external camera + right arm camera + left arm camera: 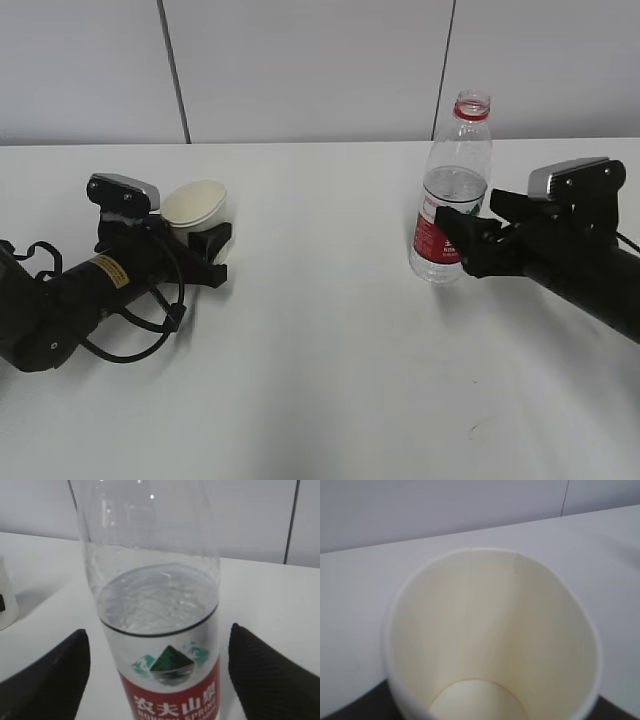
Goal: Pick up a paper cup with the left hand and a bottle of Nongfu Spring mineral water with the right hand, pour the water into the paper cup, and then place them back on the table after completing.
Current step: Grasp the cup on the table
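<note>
On the left of the white counter (320,330) we see the left tool (205,245) around the paper cup (195,203). The cup tilts, its open mouth toward the camera, and its inside looks dry. The fingers actually press its wall. On the right, the uncapped Nongfu Spring bottle (452,190) stands upright on the counter, water (157,602) reaching roughly half its height. Our right tool (462,238) is spread wide, one dark finger (45,680) on each side of the bottle's red label, both clear of the plastic.
</note>
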Robot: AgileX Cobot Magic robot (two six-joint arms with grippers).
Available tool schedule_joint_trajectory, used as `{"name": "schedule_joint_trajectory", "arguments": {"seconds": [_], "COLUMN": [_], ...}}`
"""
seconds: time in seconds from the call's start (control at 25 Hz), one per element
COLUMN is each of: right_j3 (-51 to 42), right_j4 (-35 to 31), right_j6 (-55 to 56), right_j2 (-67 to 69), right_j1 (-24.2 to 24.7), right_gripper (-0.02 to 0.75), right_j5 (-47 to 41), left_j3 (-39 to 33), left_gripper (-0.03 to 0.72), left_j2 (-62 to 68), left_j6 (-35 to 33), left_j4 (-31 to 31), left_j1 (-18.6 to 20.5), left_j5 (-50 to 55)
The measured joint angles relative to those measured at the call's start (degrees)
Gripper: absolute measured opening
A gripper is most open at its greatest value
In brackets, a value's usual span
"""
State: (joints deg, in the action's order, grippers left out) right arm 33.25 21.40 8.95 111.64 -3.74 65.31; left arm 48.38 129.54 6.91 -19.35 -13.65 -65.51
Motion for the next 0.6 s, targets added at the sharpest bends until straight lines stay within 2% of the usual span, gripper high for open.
{"name": "schedule_joint_trajectory", "arguments": {"seconds": [0.16, 0.4, 0.6], "right_j3": [2.22, 2.85, 2.85], "right_j4": [3.69, 3.09, 2.61], "right_j6": [0.35, 0.6, 0.6], "right_j2": [1.17, 3.17, 3.37], "right_j1": [0.0, 0.0, 0.0], "right_gripper": [0.617, 0.533, 0.517], "right_j5": [0.0, 0.0, 0.0], "left_j3": [0.0, 0.0, 0.0], "left_gripper": [0.372, 0.372, 0.372], "left_j2": [0.0, 0.0, 0.0], "left_j6": [0.0, 0.0, 0.0], "left_j4": [0.0, 0.0, 0.0], "left_j1": [0.0, 0.0, 0.0], "left_j5": [0.0, 0.0, 0.0]}}
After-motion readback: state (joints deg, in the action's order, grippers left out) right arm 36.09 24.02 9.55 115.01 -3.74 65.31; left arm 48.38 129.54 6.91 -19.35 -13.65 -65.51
